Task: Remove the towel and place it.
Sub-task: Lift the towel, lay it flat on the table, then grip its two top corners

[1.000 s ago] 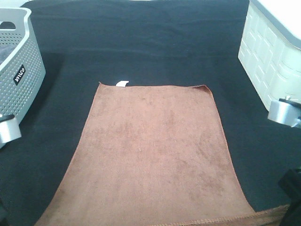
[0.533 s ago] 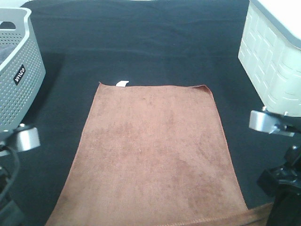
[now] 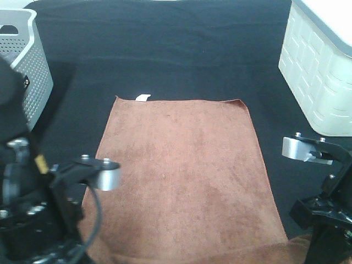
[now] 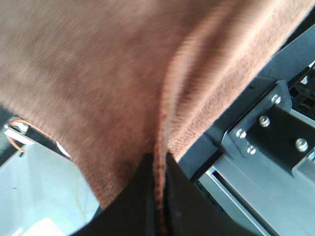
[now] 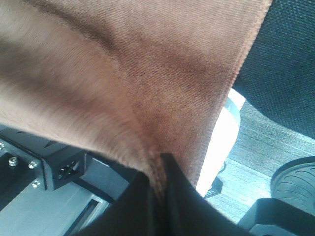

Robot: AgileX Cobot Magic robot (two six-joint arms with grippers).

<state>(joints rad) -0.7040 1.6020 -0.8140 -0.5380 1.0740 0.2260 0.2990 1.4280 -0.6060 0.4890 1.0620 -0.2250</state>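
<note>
Both arms have moved down into the high view over the last second. The left arm now fills the near-left corner and the right arm stands at the near right. The near hem of the towel has come down with them, while its far edge and white tag have not shifted.

Most of the towel lies flat on the black worktop, between a grey basket on the left and a white bin on the right. Only the near strip is raised, bunching at the corners.

The left end effector is clamped on the hem at the near-left corner, with a fold of cloth pinched between its closed jaws. The right end effector is clamped likewise at the near-right corner, with cloth draping away from the pinch.

The towel looks light, soft and wholly limp. It will likely sag between the two holds, drag across the worktop as it lifts, and swing when carried. Its pile should grip well, so slipping seems unlikely while the hem sits deep in the jaws. The stitched corners are the sensible holds, since they keep the sheet spread, whereas a mid-edge grip would let it bunch.

The arms mirror each other, well apart, one at each near corner. Their end effectors lie below the edge of the high view, so only the wrist views show the grips.
</note>
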